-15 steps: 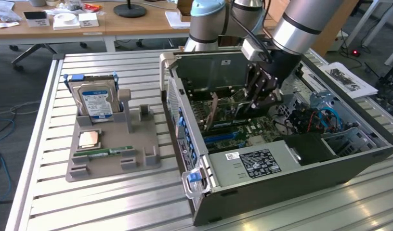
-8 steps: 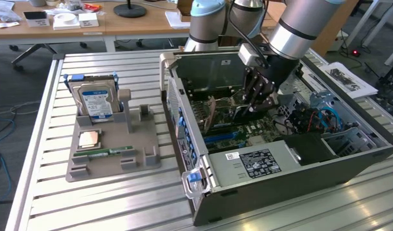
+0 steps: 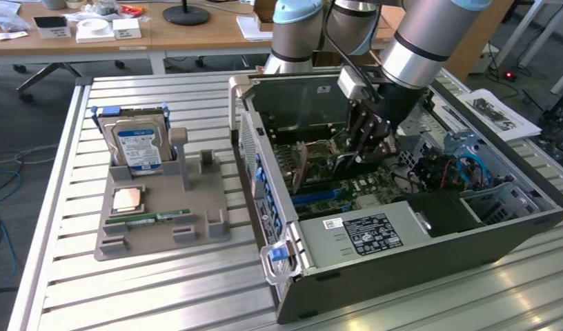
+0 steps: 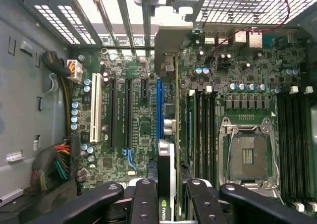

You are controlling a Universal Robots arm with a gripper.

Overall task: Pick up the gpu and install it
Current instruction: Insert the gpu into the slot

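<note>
Presently, a slatted table (image 3: 152,289) is found carrying an open case (image 3: 429,241) laid on its side, with a grey tray (image 3: 157,238) set just beside it, toward the exterior view's left. The arm (image 3: 419,48) is seen reaching down into the case, over the motherboard (image 4: 124,135). On the tray, a hard drive (image 3: 137,145) is stood upright in its holder. The gripper (image 4: 169,196) is clamped on the gpu (image 4: 165,179), which is held edge-on between the inner fingers (image 4: 145,201) (a green logo is noted on its near end). The card is held inside the case, roughly in line with the blue slot (image 4: 159,110); contact with the slot cannot be confirmed. A memory stick (image 3: 151,218) is laid flat on the tray.
</note>
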